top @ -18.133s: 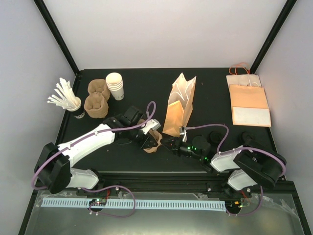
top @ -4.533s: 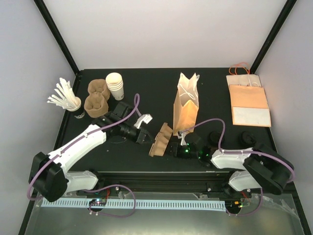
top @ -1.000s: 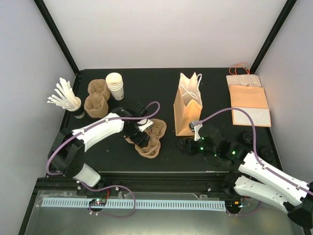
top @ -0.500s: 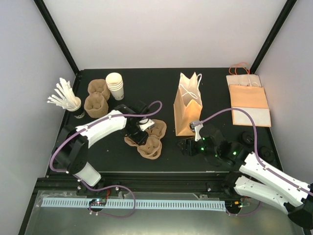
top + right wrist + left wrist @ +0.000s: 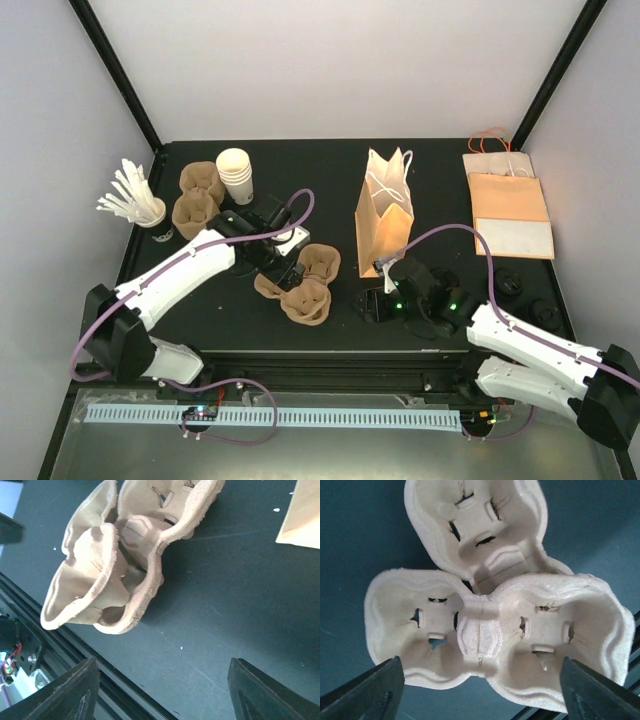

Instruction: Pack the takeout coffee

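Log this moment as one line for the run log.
left gripper: open over cup carriers | right gripper: open, near carriers | bag: upright

Cup carrier's (image 5: 485, 615) top seemingly cropped.

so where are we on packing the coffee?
Done: brown bag stands upright with its mouth open; pulp cup carriers lie overlapping beside it, apart.
In hand: nothing. Left gripper hovers open over the carriers; right gripper is open near them.
Left: all the packing. No lidded cup shows in a carrier well or either gripper.
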Tool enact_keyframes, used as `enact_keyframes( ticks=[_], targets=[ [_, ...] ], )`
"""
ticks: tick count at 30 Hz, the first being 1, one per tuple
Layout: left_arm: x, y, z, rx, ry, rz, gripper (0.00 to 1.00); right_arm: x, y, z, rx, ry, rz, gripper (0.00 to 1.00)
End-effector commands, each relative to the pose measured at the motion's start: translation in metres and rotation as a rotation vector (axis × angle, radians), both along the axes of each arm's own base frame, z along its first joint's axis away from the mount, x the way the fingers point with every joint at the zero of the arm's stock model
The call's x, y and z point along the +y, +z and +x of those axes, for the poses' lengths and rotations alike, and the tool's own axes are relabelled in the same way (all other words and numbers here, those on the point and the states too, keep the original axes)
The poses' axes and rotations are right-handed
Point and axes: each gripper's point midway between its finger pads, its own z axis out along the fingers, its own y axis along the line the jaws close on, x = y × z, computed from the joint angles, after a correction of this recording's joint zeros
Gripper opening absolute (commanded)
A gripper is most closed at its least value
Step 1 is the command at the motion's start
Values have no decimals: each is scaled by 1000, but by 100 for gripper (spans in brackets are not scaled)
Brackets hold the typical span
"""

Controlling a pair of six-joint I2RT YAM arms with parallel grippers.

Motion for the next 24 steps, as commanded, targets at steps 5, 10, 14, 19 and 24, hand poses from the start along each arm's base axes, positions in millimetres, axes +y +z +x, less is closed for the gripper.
enact_keyframes(
  ticks=[5,10,14,19,24],
  targets=[
    [0,-55,-2,222,29,-61,96,11,20,6,-38,-1,86,73],
    [-12,-67,-6,295,-6,-119,85,9,20,5,-37,-6,86,73],
    [-16,-78,-8,335,-32,-132,78,8,19,5,-37,-7,84,73],
    [-20,-74,-7,336,-44,-146,56,8,17,4,-26,-7,83,73],
    [-12,-54,3,236,-16,-131,50,10,7,3,-8,-3,78,73]
  ],
)
